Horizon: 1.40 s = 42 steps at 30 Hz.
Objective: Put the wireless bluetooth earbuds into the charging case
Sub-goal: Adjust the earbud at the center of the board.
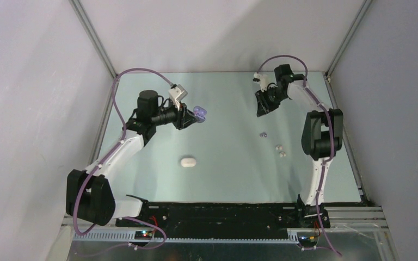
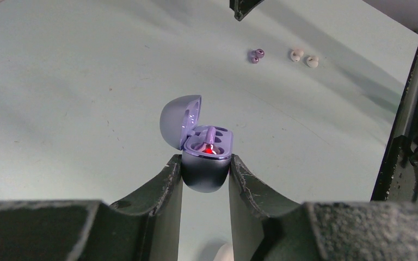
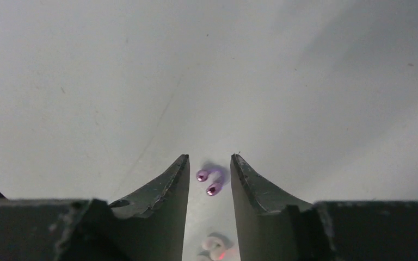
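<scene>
My left gripper hangs above the table, shut on the dark lower half of the purple charging case. The case's lid stands open, and a red light glows between its sockets. Two purple earbuds lie together on the table, with two white earbuds just beyond them to the right. My right gripper hovers above and behind them, open and holding nothing. In the right wrist view the purple earbuds show on the table through the gap between its fingers, and the white earbuds lie lower in the frame.
A shut white pebble-shaped case lies on the table in front of the left gripper. Grey enclosure walls and metal rails bound the green table surface at the back and sides.
</scene>
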Each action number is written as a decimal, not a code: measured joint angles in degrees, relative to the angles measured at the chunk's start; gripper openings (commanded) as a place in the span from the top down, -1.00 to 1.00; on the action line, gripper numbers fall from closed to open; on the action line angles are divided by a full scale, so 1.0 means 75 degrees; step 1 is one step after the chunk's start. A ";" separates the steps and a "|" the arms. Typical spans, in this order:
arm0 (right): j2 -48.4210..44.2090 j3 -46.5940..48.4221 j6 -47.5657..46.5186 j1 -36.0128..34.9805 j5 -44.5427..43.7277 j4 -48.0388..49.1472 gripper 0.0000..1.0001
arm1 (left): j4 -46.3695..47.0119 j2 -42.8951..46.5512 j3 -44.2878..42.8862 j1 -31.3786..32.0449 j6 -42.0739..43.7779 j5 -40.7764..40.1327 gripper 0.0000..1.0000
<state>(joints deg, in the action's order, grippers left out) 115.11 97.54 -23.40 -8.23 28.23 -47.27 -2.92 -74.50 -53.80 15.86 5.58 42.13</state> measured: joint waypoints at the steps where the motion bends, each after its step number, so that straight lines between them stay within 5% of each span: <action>1: 0.0323 0.0379 -0.0443 0.0015 0.0058 -0.0353 0.29 | -0.0009 0.0000 0.0000 0.0000 0.0006 0.0000 1.00; 12: 0.1775 0.1297 -0.2699 0.0041 0.0082 -0.2521 0.27 | -0.0035 0.0009 0.0000 0.0000 0.0067 -0.0073 1.00; 32: 0.1629 0.0286 -0.3389 0.0006 -0.0265 -0.2285 0.40 | -0.0079 0.0035 0.0000 0.0000 0.0119 -0.0082 1.00; 42: 0.1035 -0.0647 -0.2876 -0.0076 -0.0321 -0.1306 1.00 | -0.0082 0.0035 0.0000 0.0000 0.0117 -0.0134 1.00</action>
<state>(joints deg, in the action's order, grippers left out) 122.87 92.68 -44.97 -8.80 25.82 -57.06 -3.53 -74.24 -53.80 15.86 6.46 41.12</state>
